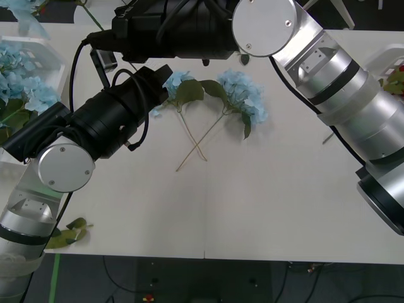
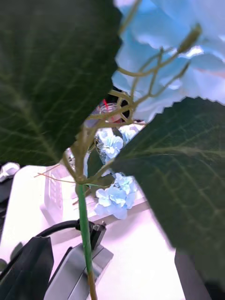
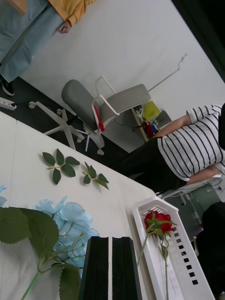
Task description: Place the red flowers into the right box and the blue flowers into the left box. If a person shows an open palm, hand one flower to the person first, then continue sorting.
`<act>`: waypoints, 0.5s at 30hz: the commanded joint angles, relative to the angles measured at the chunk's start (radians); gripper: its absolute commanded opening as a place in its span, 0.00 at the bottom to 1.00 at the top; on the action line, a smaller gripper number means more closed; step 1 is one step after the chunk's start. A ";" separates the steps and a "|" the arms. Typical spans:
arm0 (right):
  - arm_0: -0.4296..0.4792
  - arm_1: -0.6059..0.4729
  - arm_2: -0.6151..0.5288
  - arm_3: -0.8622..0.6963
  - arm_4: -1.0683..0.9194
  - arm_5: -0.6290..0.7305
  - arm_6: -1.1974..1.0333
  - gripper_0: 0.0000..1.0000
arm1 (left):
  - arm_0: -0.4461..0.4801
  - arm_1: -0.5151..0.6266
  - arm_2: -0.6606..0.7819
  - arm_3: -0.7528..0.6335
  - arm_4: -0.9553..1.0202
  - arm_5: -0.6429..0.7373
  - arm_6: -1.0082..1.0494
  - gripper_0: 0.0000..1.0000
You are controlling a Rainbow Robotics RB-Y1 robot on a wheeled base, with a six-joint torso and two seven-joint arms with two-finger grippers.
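Being light and floppy, the blue flower (image 2: 168, 56) is best gripped at its stem (image 2: 83, 220); the right end effector is open; the left end effector (image 3: 111, 269) is closed.

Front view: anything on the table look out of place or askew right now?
Two blue flowers lie unsorted mid-table, their stems crossed in an X. A loose green leaf sprig sits at the table's near-left edge. The left box already holds blue heads.
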 commanded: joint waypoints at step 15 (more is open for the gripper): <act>-0.054 -0.308 -0.092 -0.059 -0.048 0.365 -0.756 0.79 | -0.002 0.499 0.405 0.144 0.317 0.320 -0.009 0.00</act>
